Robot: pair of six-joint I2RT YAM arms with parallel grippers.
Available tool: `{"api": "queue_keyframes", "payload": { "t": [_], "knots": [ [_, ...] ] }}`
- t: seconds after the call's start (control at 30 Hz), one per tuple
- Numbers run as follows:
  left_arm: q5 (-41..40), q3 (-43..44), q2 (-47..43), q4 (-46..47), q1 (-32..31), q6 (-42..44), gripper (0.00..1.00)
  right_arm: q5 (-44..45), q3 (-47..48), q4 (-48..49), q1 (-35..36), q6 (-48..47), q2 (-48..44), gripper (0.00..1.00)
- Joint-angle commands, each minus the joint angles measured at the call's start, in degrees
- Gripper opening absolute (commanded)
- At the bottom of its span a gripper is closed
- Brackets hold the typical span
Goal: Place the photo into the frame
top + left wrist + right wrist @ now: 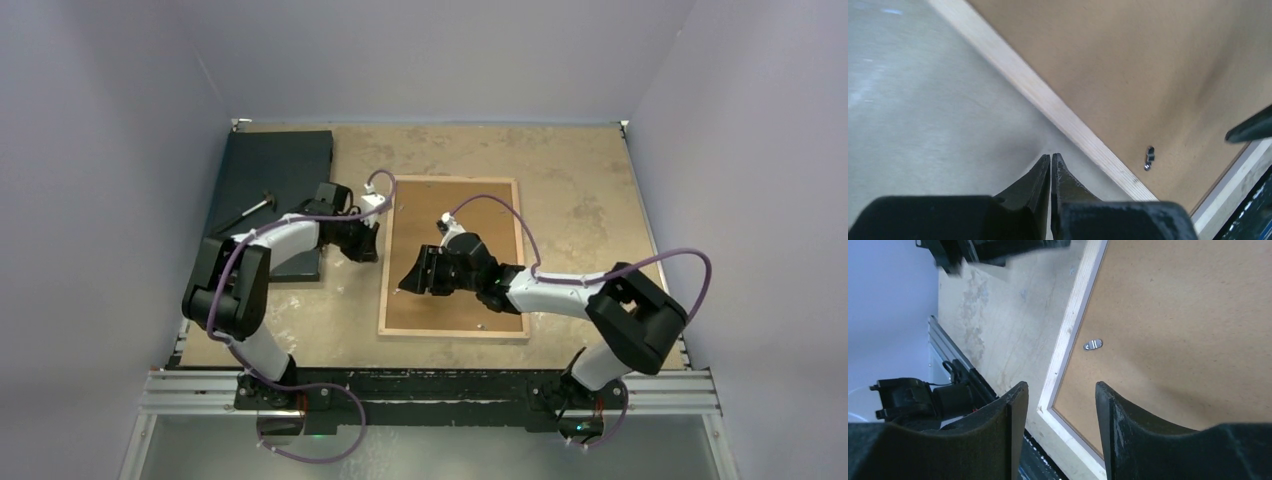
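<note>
**Frame back-up, both tools at its left rail**

The frame [450, 333] is lying back-up mid-table [580, 200], its pale wooden rails ringing a brown backing panel [440, 310]. The right tool [418, 272] is hovering just inside the left rail toward the near corner, with its fingers apart and holding nothing. The left tool [365, 243], pinched shut and empty, is pointing down just outside that rail. A black board [270, 170] is lying far left.

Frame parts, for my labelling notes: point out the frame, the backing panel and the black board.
frame [450, 333], top view, near rail.
backing panel [430, 312], top view, bare near-left area.
black board [270, 165], top view, its middle.
</note>
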Motion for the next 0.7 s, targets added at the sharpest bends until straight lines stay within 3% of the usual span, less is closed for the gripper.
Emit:
{"api": "queue_keyframes", "payload": {
  "t": [0.0, 0.33, 0.5, 0.67],
  "knots": [
    [6.1, 5.4, 3.0, -0.2, 4.1, -5.6, 0.06, 0.5, 1.1, 6.2, 2.0, 1.2, 3.5, 0.54],
    [12.9, 8.5, 7.5, 0.6, 4.3, -9.0, 0.24, 1.3, 2.1, 8.5, 3.3, 0.8, 8.1, 0.53],
    [13.4, 8.3, 8.5, 1.0, 4.2, -8.9, 0.24, 1.5, 2.5, 9.5, 3.3, 0.8, 10.4, 0.53],
    [12.5, 7.9, 9.3, 1.4, 4.1, -8.6, 0.18, 2.0, 3.0, 10.5, 3.3, 0.6, 12.3, 0.52]
  ]
}}
